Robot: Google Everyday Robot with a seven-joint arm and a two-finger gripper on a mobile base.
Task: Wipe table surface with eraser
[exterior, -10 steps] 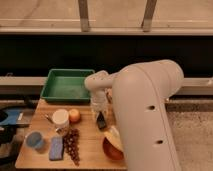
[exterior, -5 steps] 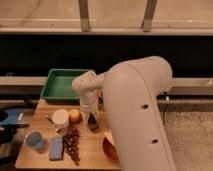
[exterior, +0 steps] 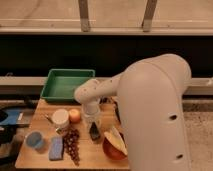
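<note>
Green tray point(exterior: 64, 85): at the far left edge, looks empty.
White cup point(exterior: 60, 119): upright, beside an orange fruit point(exterior: 74, 115).
Blue-grey sponge point(exterior: 56, 148): flat, near front.
Grapes point(exterior: 72, 145): dark bunch just right of sponge.
Orange bowl point(exterior: 114, 148): front right, holding something pale.

My gripper point(exterior: 94, 131) sits low over the middle of the light-brown wooden table surface point(exterior: 35, 159), fingers closed on the small black eraser point(exterior: 94, 132). Left of it I'm hemmed in by the orange round fruit point(exterior: 74, 115), white cylindrical cup point(exterior: 60, 119) and dark grape cluster point(exterior: 72, 145). To its right stands the orange bowl point(exterior: 114, 148). Behind lies the green rectangular tray point(exterior: 66, 85). Bare wood shows just ahead of the gripper.
</note>
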